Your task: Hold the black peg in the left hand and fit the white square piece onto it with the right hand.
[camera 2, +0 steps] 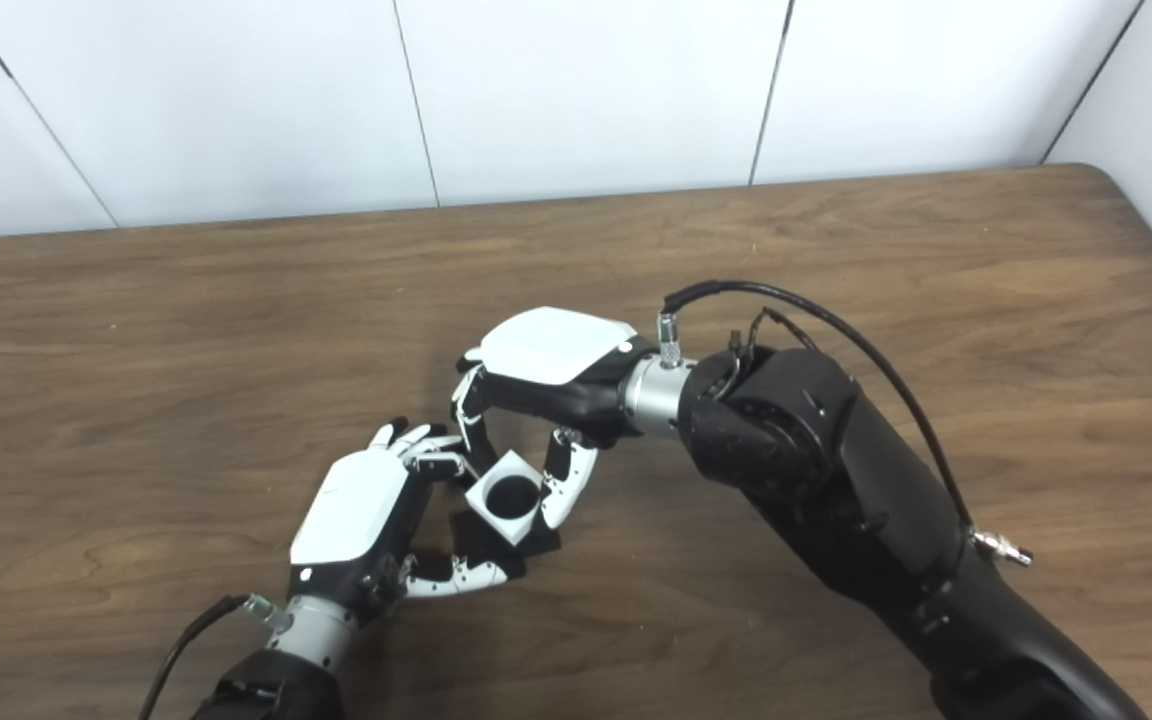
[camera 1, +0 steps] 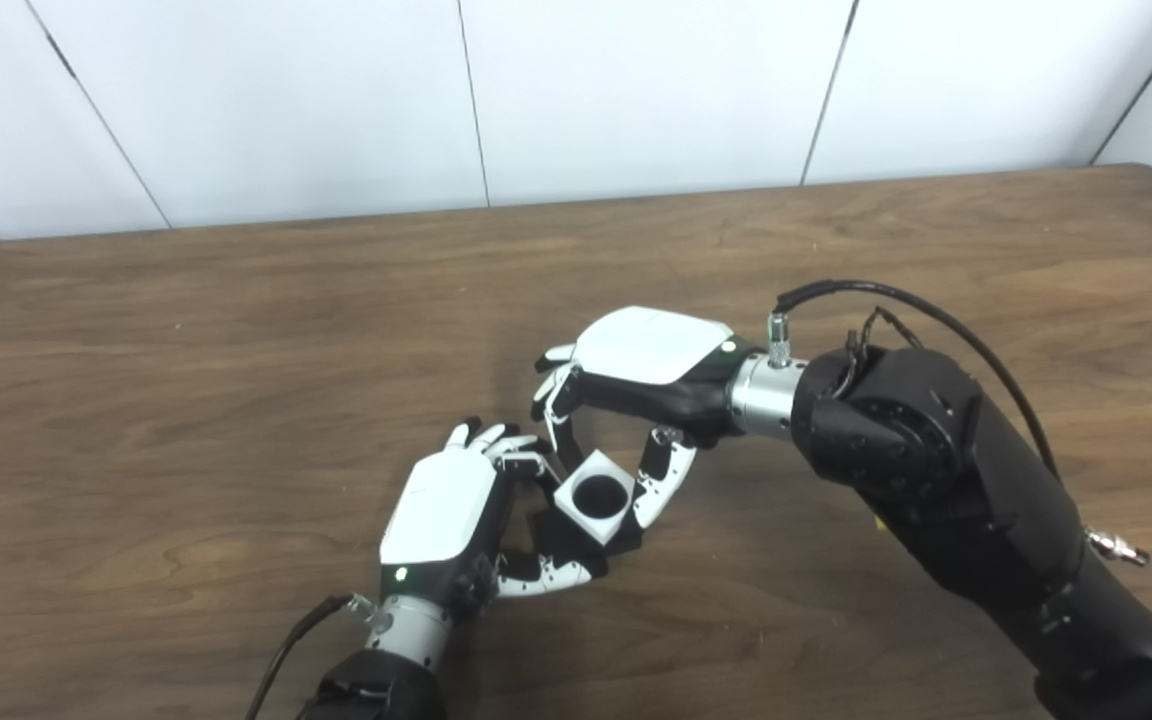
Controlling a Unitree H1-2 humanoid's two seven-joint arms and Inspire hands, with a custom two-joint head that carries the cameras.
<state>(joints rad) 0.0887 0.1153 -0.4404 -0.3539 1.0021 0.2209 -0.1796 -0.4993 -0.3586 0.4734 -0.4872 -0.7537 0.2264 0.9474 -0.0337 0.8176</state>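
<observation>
Left eye view shows the task nearly done — the left hand (camera 1: 451, 520) is closed around the black peg (camera 1: 576, 538) above the table (camera 1: 186, 400), and the right hand (camera 1: 636, 380) pinches the white square piece (camera 1: 594, 497) between its fingers, apparently already partly on the peg — only final seating and release seem left.

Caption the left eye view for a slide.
Right hand holds white piece on black peg gripped by left hand above table.
</observation>
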